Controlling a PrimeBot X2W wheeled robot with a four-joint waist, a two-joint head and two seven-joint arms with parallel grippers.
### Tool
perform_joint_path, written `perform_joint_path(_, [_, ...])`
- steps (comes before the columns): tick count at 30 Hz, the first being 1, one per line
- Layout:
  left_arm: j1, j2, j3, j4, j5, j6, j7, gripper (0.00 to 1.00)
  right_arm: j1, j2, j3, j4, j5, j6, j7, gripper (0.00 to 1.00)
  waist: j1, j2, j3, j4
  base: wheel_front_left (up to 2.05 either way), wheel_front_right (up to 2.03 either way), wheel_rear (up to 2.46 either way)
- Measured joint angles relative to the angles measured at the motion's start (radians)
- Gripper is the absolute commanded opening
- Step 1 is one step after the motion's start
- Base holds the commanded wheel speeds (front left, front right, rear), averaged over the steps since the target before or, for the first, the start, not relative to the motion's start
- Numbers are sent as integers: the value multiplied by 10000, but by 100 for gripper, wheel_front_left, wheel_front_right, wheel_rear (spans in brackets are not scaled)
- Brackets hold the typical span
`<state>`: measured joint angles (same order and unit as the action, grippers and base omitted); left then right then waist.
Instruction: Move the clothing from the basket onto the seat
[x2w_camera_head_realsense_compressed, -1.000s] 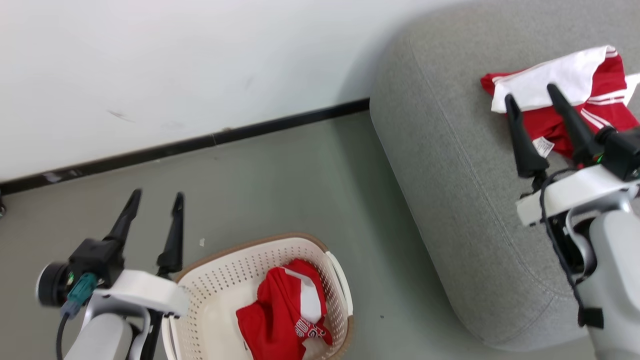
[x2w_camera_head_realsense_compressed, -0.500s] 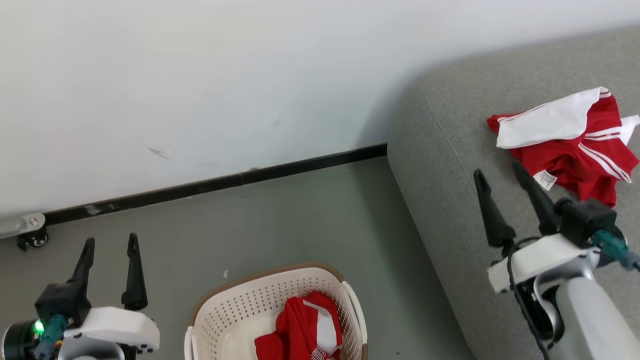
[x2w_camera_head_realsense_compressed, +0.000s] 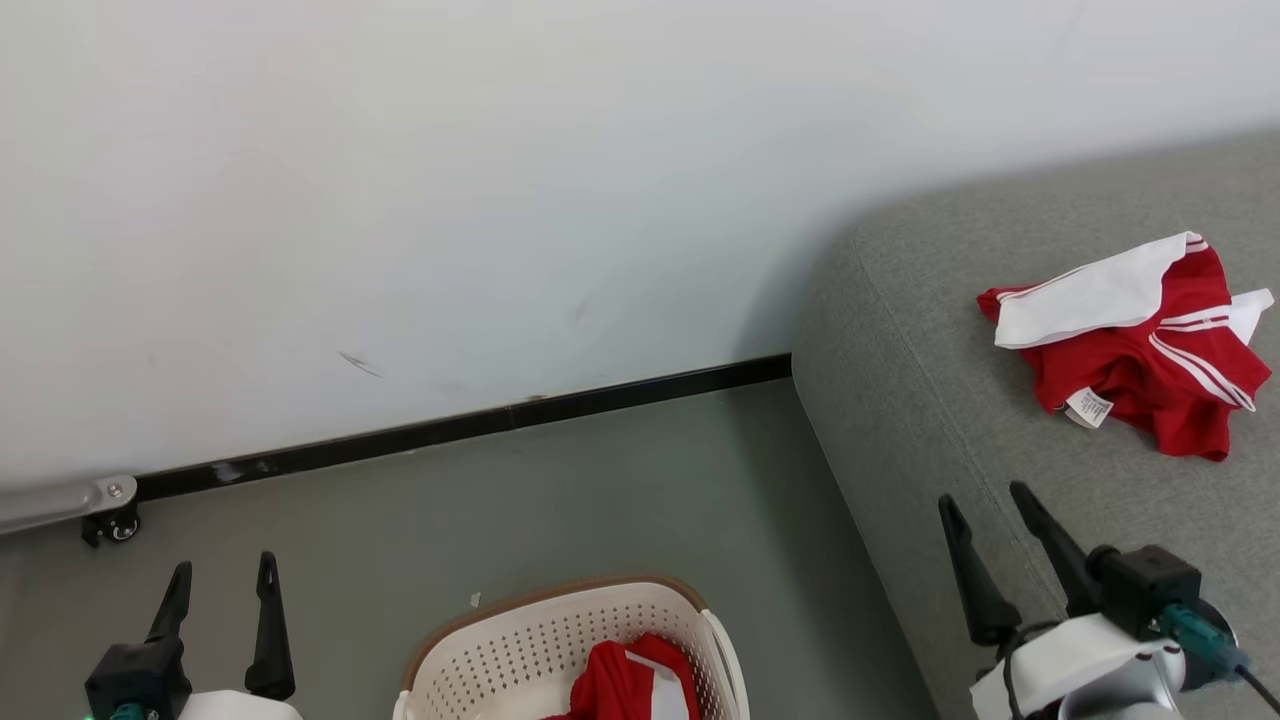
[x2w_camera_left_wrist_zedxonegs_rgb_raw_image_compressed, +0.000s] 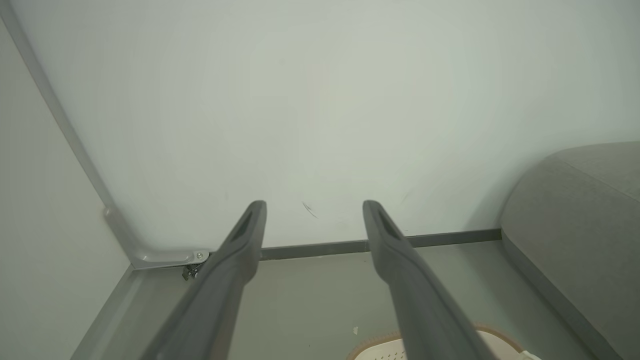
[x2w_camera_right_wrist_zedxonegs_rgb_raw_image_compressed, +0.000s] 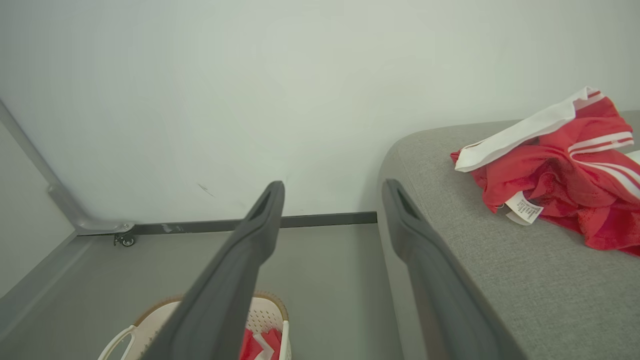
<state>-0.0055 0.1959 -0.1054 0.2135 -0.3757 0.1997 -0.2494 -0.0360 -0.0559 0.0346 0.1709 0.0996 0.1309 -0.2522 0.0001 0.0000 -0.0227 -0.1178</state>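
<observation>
1. The right gripper (x2w_camera_head_realsense_compressed: 983, 497) had drawn back from the tagged garment (x2w_camera_head_realsense_compressed: 1150, 375). A second before, its fingers (x2w_camera_head_realsense_compressed: 972, 585) overlapped that garment; now they stood well short of it, over the seat's edge. The head camera had also tilted up, so everything sat lower in its view.
2. The tagged garment lay crumpled on the seat (x2w_camera_head_realsense_compressed: 930, 380), red with a white panel on top and thin white stripes. Its white tag (x2w_camera_head_realsense_compressed: 1088, 407) was at the near side.
3. The other garment (x2w_camera_head_realsense_compressed: 605, 690), red and white, lay in the basket (x2w_camera_head_realsense_compressed: 480, 660). The basket stood on the floor (x2w_camera_head_realsense_compressed: 600, 480) beside the seat, cut off by the head view's bottom edge.
4. The right gripper's fingers were apart and held nothing.
5. The left gripper (x2w_camera_head_realsense_compressed: 225, 562) hung over the floor left of the basket, its fingers apart and empty, pointing toward the wall (x2w_camera_head_realsense_compressed: 500, 200).
6. A black skirting (x2w_camera_head_realsense_compressed: 600, 396) ran along the wall's foot, and a small caster (x2w_camera_head_realsense_compressed: 118, 525) stood near its left end.
</observation>
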Motion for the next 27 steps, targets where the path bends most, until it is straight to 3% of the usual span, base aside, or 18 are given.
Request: perform_joint_path(27, [237, -330, 82, -366, 382, -188, 0, 100, 732, 119, 222, -529, -219, 0, 0, 100, 0, 0, -276, 393, 0, 0, 0])
